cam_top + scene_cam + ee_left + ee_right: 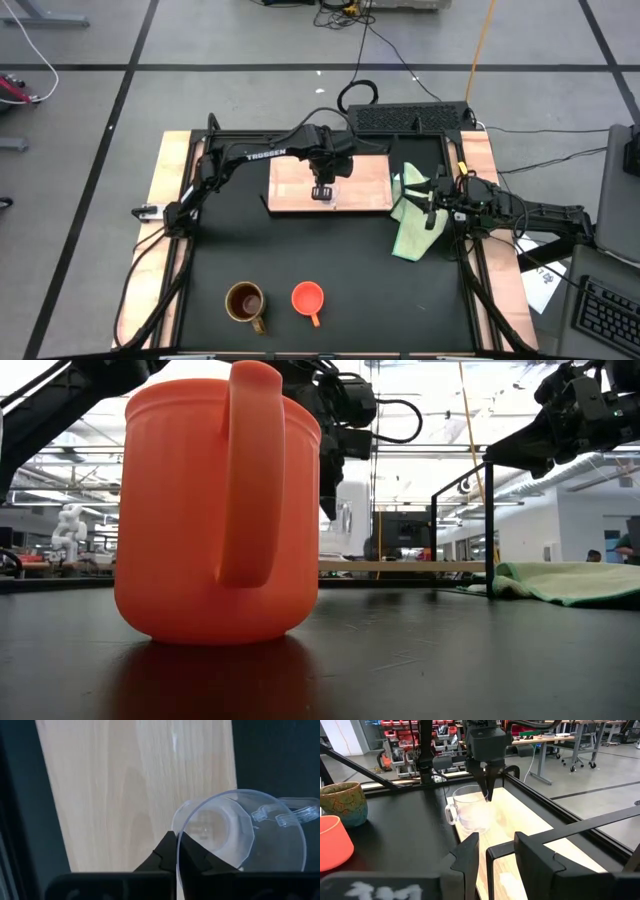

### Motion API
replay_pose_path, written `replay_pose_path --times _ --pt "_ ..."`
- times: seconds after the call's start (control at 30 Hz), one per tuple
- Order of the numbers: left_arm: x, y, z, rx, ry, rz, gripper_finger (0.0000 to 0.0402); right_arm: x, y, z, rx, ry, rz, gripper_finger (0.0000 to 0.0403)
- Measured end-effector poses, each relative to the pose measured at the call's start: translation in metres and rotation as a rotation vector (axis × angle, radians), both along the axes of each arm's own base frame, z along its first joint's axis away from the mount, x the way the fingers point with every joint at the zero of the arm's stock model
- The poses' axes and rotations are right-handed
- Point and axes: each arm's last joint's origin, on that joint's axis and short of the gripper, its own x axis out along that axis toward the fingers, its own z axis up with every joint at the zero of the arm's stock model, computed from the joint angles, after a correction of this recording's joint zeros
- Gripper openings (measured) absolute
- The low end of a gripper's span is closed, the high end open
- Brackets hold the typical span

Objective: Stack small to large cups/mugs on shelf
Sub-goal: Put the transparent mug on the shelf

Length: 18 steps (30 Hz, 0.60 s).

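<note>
A: Where's the glass cup (pixel 470 813)?
B: On the shelf (pixel 355 180), its rim pinched by the left gripper (pixel 487 785).
A: The others?
B: Orange cup (pixel 307 298) and brown mug (pixel 245 302) near the front.
A: Right gripper (pixel 492 850)?
B: Fingers apart, over the green cloth (pixel 408 232).

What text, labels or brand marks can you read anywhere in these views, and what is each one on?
"TROSSEN": white letters along the left arm, high view.
White marking on the right gripper body, right wrist view: too blurred to read.
Printed sheet beside the table's right edge, high view: too small to read.
Clear cup, orange cup, brown mug, shelf: no text visible.
</note>
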Motion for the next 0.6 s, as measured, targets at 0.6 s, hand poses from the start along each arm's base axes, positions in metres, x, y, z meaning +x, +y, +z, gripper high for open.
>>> replay_pose_path --times 0.6 --pt "-0.021 0.005 0.032 0.009 -0.021 0.052 0.0001 0.000 0.000 -0.001 0.006 0.006 -0.001 0.0116"
